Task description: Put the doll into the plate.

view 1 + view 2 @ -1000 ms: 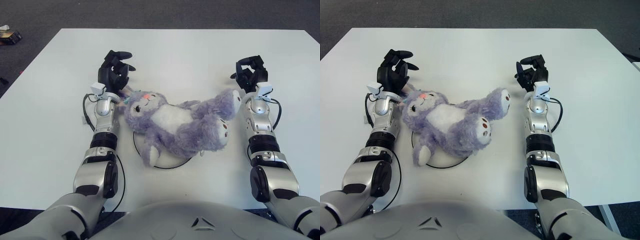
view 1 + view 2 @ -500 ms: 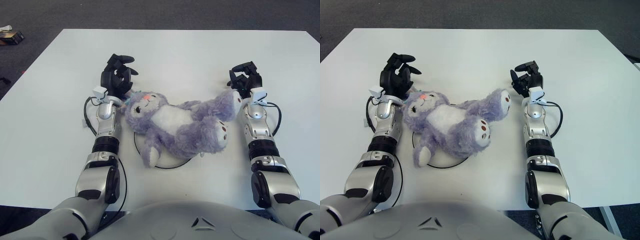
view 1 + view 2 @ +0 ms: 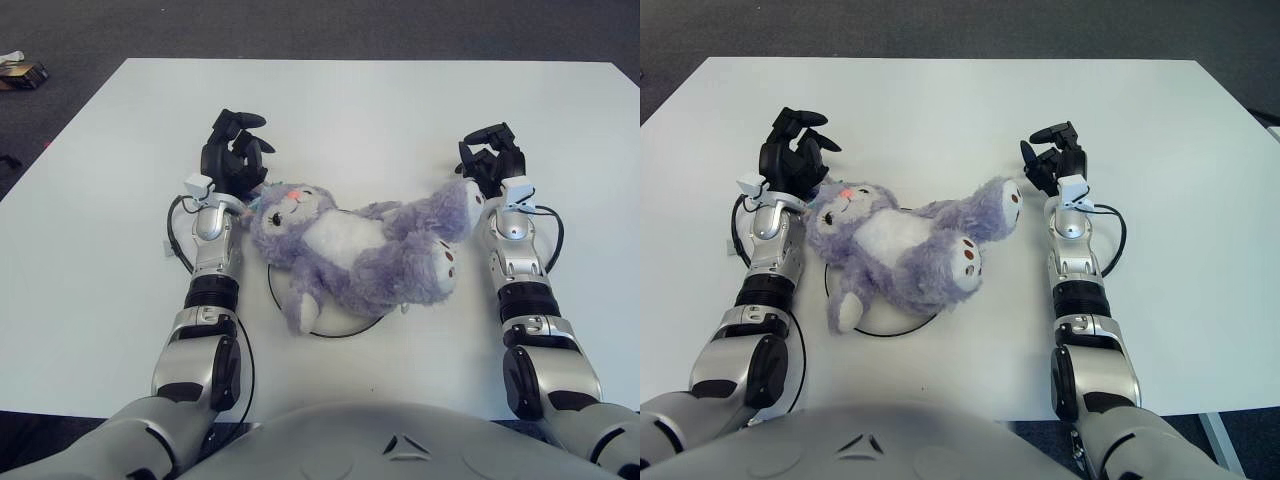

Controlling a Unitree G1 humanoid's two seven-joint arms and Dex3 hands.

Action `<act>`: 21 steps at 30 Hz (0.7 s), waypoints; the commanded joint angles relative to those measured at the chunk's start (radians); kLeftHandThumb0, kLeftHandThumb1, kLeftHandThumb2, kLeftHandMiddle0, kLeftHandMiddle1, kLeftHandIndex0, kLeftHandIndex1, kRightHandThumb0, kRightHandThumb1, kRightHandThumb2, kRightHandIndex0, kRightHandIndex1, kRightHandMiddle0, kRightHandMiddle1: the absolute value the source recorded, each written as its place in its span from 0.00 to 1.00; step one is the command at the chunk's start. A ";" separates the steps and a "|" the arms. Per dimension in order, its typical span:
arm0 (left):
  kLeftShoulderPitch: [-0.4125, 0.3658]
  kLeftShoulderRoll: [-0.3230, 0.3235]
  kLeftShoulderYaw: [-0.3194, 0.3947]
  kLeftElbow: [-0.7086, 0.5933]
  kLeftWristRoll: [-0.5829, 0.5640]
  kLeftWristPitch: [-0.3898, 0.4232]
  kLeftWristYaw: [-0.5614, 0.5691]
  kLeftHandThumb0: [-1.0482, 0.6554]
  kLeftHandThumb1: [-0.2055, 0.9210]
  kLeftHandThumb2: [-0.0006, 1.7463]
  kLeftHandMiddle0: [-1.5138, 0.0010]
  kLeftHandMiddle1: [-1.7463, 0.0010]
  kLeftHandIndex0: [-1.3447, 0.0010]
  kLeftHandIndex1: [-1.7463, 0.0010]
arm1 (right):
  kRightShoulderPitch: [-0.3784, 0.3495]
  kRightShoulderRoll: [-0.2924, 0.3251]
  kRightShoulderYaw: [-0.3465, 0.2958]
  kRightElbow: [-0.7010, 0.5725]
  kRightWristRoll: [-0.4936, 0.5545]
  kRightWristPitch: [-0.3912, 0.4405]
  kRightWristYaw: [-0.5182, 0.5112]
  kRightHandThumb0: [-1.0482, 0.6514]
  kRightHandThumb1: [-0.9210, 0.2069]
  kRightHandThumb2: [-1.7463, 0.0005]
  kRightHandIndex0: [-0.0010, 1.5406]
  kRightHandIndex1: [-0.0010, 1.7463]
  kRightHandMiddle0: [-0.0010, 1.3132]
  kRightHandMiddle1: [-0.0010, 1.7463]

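The doll lies on its back on the white table, its body over the plate, which shows only as a thin dark rim under it. Its long axis runs from the head near my left hand to the raised foot near my right hand. Both hands stand just beside the doll, one at each end, and the left seems nearer, almost touching the ear. My fingers are curled on both hands but they grasp nothing. I judge the doll is already mostly inside the plate. The right eye view shows a clear gap between right hand and foot; the left eye view hides this gap
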 commanded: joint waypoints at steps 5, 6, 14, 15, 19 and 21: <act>0.096 -0.020 -0.017 -0.079 -0.004 0.073 0.012 0.61 0.63 0.58 0.65 0.00 0.69 0.16 | 0.032 0.006 0.001 -0.059 -0.002 0.035 0.005 0.41 0.01 0.78 0.45 0.91 0.27 0.92; 0.122 -0.022 -0.025 -0.131 0.011 0.104 0.034 0.61 0.63 0.58 0.65 0.00 0.69 0.15 | 0.051 0.008 0.000 -0.086 -0.001 0.044 0.004 0.41 0.01 0.78 0.45 0.92 0.27 0.92; 0.180 -0.034 -0.042 -0.263 0.055 0.208 0.113 0.61 0.62 0.58 0.65 0.00 0.66 0.18 | 0.124 0.029 -0.012 -0.220 0.020 0.103 0.005 0.41 0.00 0.80 0.46 0.91 0.29 0.90; 0.182 -0.035 -0.042 -0.269 0.056 0.213 0.115 0.61 0.62 0.58 0.65 0.00 0.66 0.18 | 0.126 0.030 -0.012 -0.225 0.019 0.108 0.005 0.41 0.00 0.80 0.46 0.91 0.29 0.90; 0.185 -0.036 -0.043 -0.281 0.058 0.226 0.119 0.61 0.63 0.57 0.65 0.00 0.66 0.19 | 0.129 0.033 -0.014 -0.236 0.017 0.119 0.007 0.41 0.00 0.80 0.46 0.91 0.30 0.90; 0.196 -0.038 -0.046 -0.300 0.092 0.234 0.154 0.61 0.63 0.57 0.65 0.00 0.66 0.19 | 0.160 0.056 -0.018 -0.285 0.036 0.127 0.005 0.41 0.00 0.80 0.46 0.91 0.30 0.89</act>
